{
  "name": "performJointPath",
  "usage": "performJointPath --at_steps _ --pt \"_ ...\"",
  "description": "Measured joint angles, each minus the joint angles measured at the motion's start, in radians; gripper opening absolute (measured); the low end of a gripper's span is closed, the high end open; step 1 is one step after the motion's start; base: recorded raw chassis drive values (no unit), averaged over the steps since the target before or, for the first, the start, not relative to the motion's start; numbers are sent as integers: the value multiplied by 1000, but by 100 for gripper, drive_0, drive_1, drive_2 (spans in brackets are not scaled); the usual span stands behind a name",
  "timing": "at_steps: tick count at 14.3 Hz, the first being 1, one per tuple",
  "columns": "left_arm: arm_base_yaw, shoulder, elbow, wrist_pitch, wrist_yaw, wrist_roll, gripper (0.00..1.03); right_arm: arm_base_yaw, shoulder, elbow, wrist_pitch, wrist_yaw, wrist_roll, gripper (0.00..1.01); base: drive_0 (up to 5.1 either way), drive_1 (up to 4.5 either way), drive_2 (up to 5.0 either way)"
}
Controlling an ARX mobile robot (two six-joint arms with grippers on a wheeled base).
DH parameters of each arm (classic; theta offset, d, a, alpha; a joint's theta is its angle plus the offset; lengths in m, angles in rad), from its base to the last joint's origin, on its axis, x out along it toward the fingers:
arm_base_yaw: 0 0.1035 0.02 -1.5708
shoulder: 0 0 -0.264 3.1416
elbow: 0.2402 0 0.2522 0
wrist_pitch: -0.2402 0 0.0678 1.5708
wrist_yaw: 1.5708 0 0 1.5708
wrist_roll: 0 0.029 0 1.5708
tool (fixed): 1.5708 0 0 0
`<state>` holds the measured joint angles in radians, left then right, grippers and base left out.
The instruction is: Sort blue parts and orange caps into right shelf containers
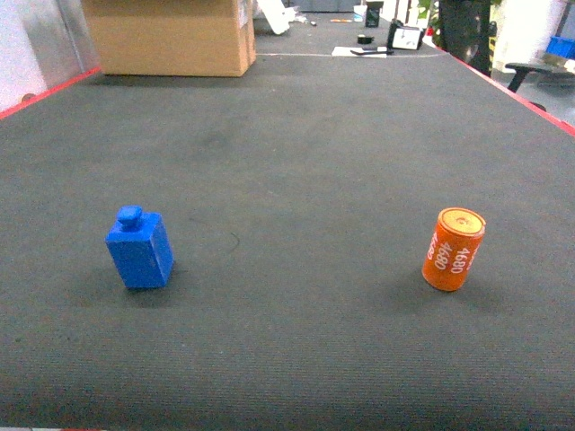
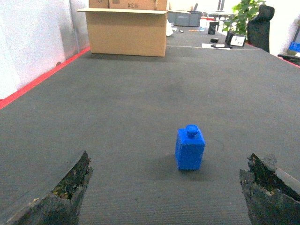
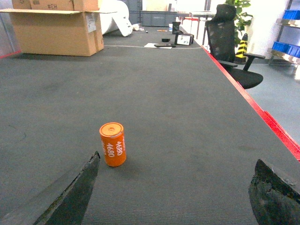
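The left end effector [image 2: 166, 187] hangs released and empty, its 2 worn dark fingers [image 2: 61, 192] splayed wide at the bottom of the left wrist view, with the blue part [image 2: 190, 148] standing just ahead between them, nearer the right-hand finger – aligned, it seems, for a straight advance and close. The right end effector [image 3: 173, 192] is likewise spread apart and holds nothing; the orange cap [image 3: 113, 144] stands ahead of it, off toward its left finger, so a small sideways correction looks needed before closing. Both pieces stand upright on the dark desk [image 1: 296, 162], well apart from each other: the blue part toward the near-left area, its small knob on top, and the orange cap toward the near-right, lettered 4680 on its side – each set in front of its own arm, probably so that either can be taken without crossing. Count: 1 blue part, 1 orange cap. At the far-left corner of the desk sit stacked cardboard boxes [image 1: 171, 36]. The shelf containers are blue, visible at the top right of the right wrist view.
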<state>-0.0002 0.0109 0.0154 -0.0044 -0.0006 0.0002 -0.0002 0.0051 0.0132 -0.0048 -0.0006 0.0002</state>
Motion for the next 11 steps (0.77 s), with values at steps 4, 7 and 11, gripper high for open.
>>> performJointPath --at_steps 4,7,11 --pt "0 0 0 0 0 0 98 0 0 0 0 0 0 98 0 0 0" --pt "0 0 0 0 0 0 98 0 0 0 0 0 0 98 0 0 0" --pt "0 0 0 0 0 0 98 0 0 0 0 0 0 98 0 0 0"
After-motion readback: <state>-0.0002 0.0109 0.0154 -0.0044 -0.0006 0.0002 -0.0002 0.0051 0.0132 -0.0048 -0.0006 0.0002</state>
